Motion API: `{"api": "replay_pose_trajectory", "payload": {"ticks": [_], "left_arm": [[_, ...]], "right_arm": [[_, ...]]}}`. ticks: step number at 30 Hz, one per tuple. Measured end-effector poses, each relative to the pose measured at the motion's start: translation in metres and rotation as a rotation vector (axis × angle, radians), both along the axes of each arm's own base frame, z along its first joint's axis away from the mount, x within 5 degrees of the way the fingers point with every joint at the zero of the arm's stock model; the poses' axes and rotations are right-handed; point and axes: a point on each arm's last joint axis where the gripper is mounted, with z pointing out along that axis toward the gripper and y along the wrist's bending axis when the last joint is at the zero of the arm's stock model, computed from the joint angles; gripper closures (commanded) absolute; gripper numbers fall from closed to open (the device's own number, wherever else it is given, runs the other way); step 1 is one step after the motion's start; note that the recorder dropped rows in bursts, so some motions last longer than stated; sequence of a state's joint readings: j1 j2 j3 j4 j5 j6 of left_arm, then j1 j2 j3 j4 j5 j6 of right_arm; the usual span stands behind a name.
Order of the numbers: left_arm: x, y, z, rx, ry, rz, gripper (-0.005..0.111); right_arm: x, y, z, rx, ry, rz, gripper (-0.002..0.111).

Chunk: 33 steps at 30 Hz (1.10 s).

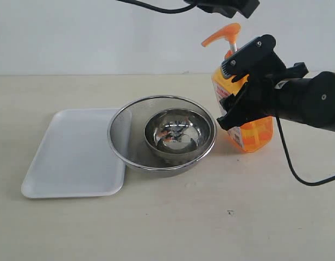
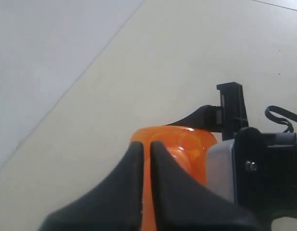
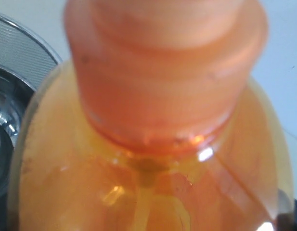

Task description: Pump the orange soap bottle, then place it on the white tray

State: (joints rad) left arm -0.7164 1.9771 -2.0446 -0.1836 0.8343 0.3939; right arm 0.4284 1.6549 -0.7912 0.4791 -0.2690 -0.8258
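Right gripper (image 1: 226,95) clasps the orange soap bottle (image 1: 257,133), jaws wide; left gripper (image 2: 146,151), fingers together, hangs just over the pump head (image 1: 221,33); mesh bowl (image 1: 121,141) beside the right gripper; white tray (image 1: 69,157) beyond.

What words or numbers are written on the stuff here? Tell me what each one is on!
Label on the orange soap bottle: red print, too small and blurred to read, and partly covered.
White tray, mesh bowl, steel bowl: no words, numbers or signs show.
Nothing here can be read.
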Motion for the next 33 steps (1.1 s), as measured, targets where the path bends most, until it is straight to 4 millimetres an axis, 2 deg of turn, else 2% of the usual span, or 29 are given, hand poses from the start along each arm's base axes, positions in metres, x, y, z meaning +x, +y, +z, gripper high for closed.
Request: {"api": "replay_pose_trajectory", "payload": {"ticks": [10,16,33], "left_arm": [[-0.001,0.000,-0.001,0.007,0.018,0.000,0.102],[0.002,-0.002,-0.012,0.028,0.049,0.001,0.102],[0.005,-0.007,-0.018,0.011,0.074,0.007,0.102]], "right_arm": [[0.000,0.000,0.000,0.000,0.000,0.000,0.108],[0.000,0.000,0.000,0.002,0.001,-0.001,0.108],[0.000,0.000,0.000,0.012,0.003,-0.007,0.108]]}}
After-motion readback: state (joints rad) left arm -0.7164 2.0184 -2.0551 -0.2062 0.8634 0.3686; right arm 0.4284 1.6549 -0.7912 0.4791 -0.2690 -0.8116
